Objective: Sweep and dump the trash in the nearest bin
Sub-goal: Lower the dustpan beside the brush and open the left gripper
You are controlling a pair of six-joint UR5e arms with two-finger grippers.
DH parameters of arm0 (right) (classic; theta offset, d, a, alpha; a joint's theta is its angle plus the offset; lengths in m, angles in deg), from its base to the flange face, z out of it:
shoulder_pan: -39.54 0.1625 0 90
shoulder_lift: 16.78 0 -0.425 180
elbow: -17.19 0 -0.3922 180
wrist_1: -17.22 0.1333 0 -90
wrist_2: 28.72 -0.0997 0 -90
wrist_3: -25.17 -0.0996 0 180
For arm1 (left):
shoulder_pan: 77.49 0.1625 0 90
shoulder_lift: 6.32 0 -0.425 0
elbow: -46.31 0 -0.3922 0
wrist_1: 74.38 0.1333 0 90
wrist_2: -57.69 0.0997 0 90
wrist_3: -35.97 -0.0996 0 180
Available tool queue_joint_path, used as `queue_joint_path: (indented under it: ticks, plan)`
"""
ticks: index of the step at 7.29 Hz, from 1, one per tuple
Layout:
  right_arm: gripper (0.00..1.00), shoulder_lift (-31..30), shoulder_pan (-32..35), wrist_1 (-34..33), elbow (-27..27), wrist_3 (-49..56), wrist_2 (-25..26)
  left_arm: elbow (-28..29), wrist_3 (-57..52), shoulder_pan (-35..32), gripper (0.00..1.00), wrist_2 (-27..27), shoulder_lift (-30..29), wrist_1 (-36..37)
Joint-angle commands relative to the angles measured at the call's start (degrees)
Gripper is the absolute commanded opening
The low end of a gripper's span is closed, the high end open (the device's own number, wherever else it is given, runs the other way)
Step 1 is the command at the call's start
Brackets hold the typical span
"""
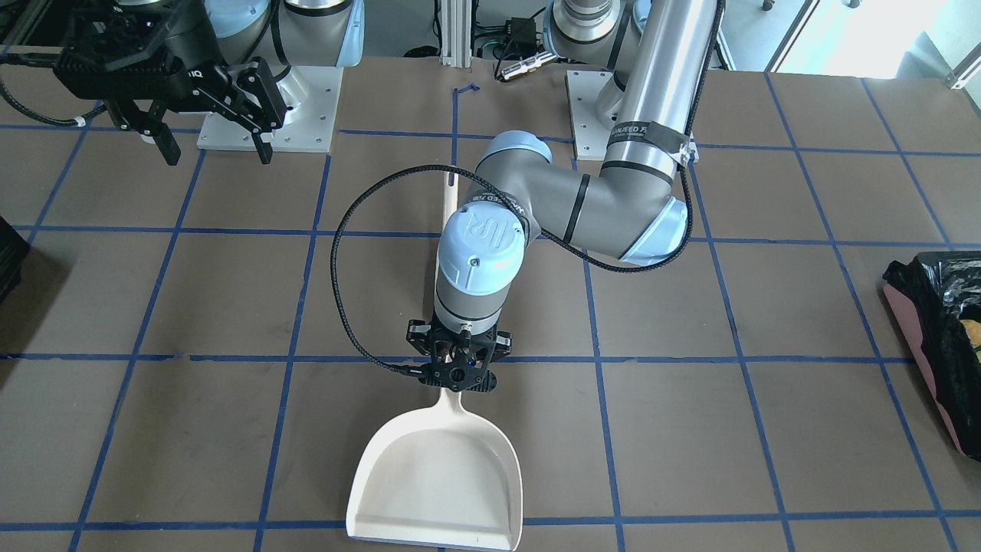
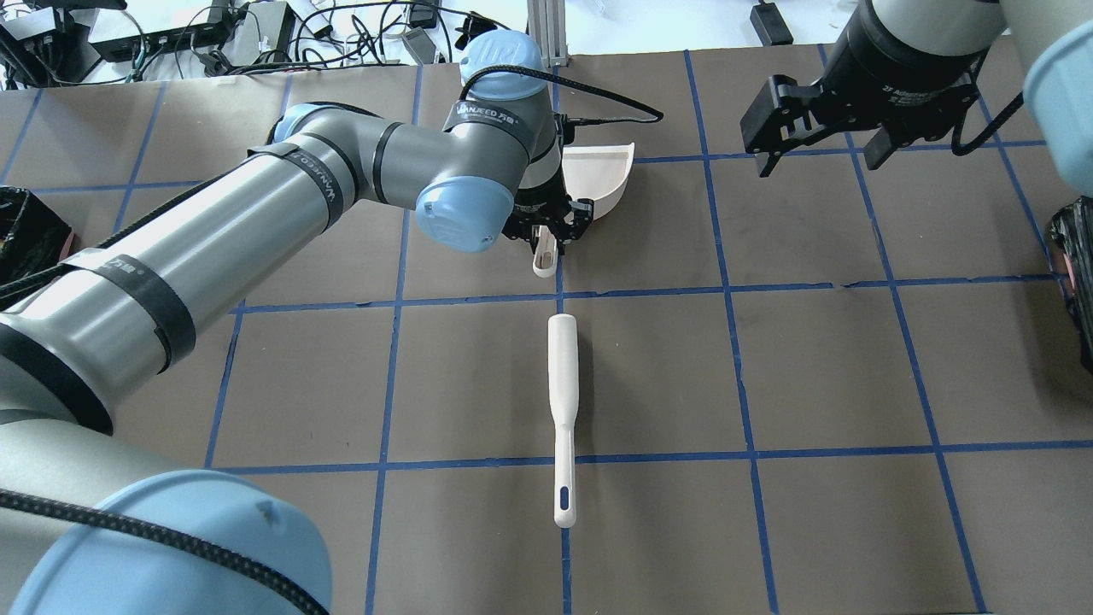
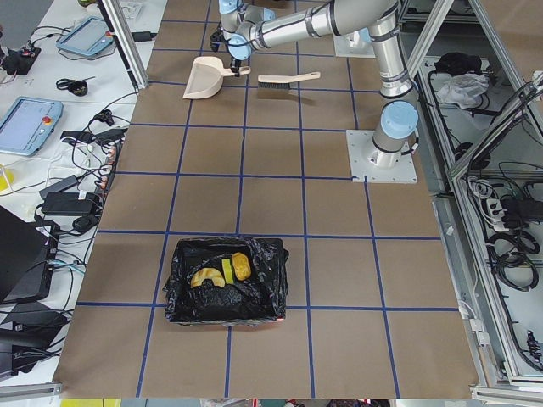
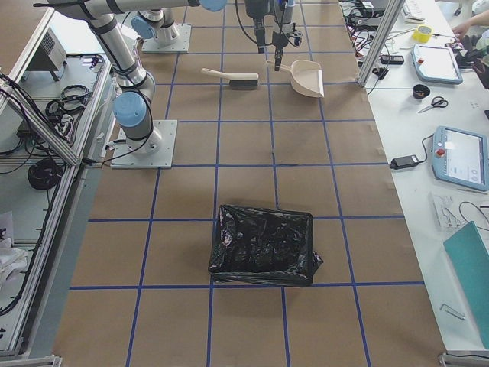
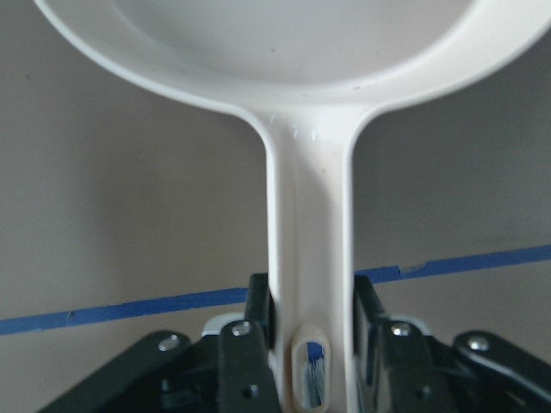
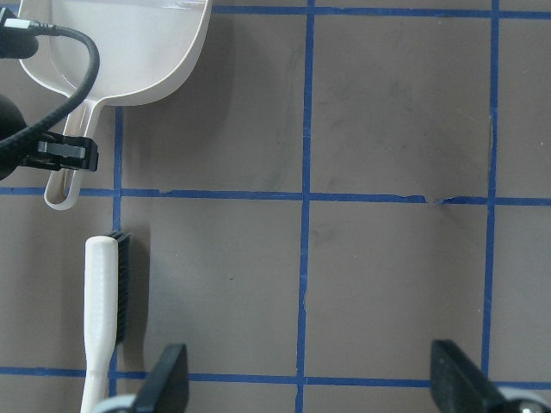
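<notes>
The trash, a brown lump [image 3: 243, 265], a green-and-yellow sponge [image 3: 226, 271] and a pale yellow curved piece [image 3: 204, 276], lies inside the pink-walled bin [image 3: 180, 297] lined with a black bag. This bin also shows at the edge of the front view [image 1: 912, 330]. My left gripper [image 1: 460, 369] is shut on the handle of the empty cream dustpan [image 1: 444, 483]; its fingers [image 5: 258, 310] press both sides of the handle [image 5: 308, 258]. The white brush [image 2: 562, 376] lies on the table behind the pan. My right gripper [image 2: 820, 154] is open and empty, raised above the table.
A plain black bin [image 4: 263, 245] stands at the table's end on my right and shows at the overhead view's right edge [image 2: 1078, 282]. Blue tape lines grid the brown table. Cables and devices lie past the far edge [image 2: 213, 30].
</notes>
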Motion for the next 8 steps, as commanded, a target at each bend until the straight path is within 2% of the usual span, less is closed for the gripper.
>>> queue_joint_path:
  ticks: [1, 8]
  plan:
    - [1.00, 0.0, 0.0, 0.0, 0.0, 0.0, 0.1, 1.2, 3.7, -0.4, 0.00, 0.0, -1.4, 1.6]
    - [1.00, 0.0, 0.1, 0.0, -0.2, 0.0, 0.0, 0.8, 7.9, -2.6, 0.02, 0.5, -0.9, -0.8]
